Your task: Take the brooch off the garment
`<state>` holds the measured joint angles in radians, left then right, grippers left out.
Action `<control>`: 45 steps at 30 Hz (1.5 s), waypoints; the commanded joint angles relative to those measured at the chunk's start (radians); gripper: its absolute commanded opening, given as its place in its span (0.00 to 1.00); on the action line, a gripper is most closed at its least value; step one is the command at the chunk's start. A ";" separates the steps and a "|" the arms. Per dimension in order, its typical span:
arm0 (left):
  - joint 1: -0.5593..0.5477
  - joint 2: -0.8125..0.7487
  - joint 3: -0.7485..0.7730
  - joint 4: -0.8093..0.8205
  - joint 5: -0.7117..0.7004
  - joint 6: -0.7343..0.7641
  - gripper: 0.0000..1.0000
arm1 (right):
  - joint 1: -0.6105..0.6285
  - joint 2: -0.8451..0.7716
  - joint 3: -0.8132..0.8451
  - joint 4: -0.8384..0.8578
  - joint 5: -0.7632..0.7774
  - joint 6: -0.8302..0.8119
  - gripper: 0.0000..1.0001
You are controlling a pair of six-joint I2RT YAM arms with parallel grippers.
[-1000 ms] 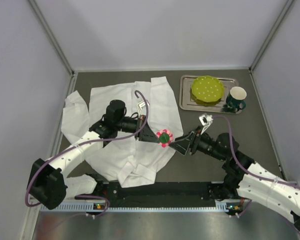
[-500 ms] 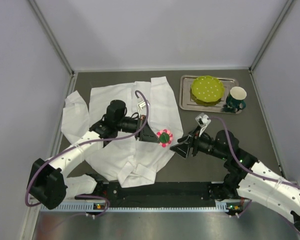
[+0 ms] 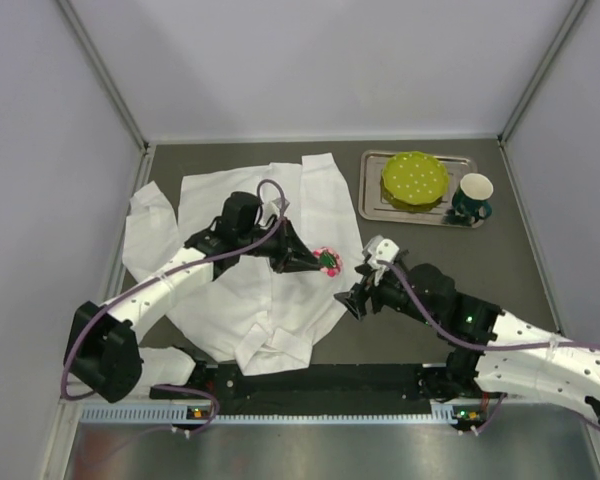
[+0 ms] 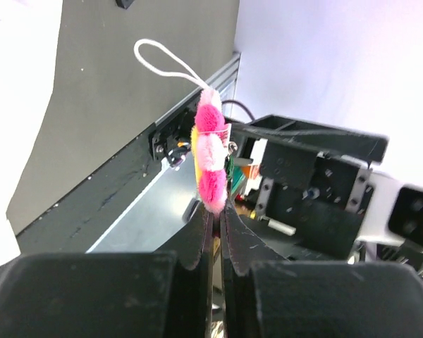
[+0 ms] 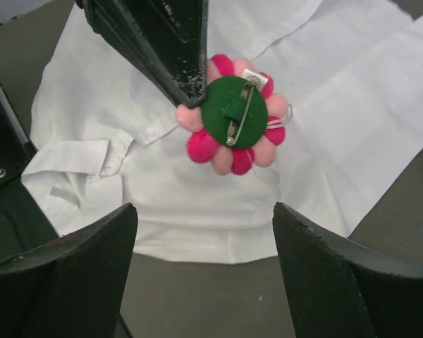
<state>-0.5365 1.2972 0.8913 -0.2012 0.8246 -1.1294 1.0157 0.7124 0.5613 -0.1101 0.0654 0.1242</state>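
Note:
The brooch (image 3: 327, 259), pink and red petals, is pinched at its edge by my left gripper (image 3: 315, 262), which is shut on it. The left wrist view shows the brooch (image 4: 210, 158) edge-on, standing up from the left gripper (image 4: 218, 204), with a white thread loop at its top. Its green back and metal pin face the right wrist view, where the brooch (image 5: 234, 116) hangs in front of the garment (image 5: 338, 105). The white garment (image 3: 320, 190) lies spread on the table. My right gripper (image 3: 352, 300) is open just right of the brooch, the right gripper (image 5: 204, 211) holding nothing.
A metal tray (image 3: 375, 205) at the back right carries a green dotted plate (image 3: 415, 178), with a teal mug (image 3: 472, 197) at its right end. A black rail (image 3: 320, 380) runs along the near edge between the arm bases. Grey walls enclose the table.
My left arm has turned and carried the brooch away from the near edge. The right gripper has turned in place beside the brooch and opened a little wider.

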 commanded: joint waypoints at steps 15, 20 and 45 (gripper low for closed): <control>0.007 -0.124 0.189 -0.500 -0.334 -0.245 0.00 | 0.164 0.195 -0.044 0.523 0.113 -0.449 0.64; 0.009 -0.122 0.184 -0.532 -0.338 -0.260 0.00 | 0.162 0.234 -0.044 0.599 0.111 -0.426 0.58; 0.006 -0.131 0.150 -0.514 -0.347 -0.328 0.00 | 0.162 0.453 0.046 0.673 0.102 -0.426 0.36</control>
<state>-0.5316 1.1858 1.0481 -0.7254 0.4782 -1.4315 1.1690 1.1511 0.5655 0.5026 0.1490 -0.2943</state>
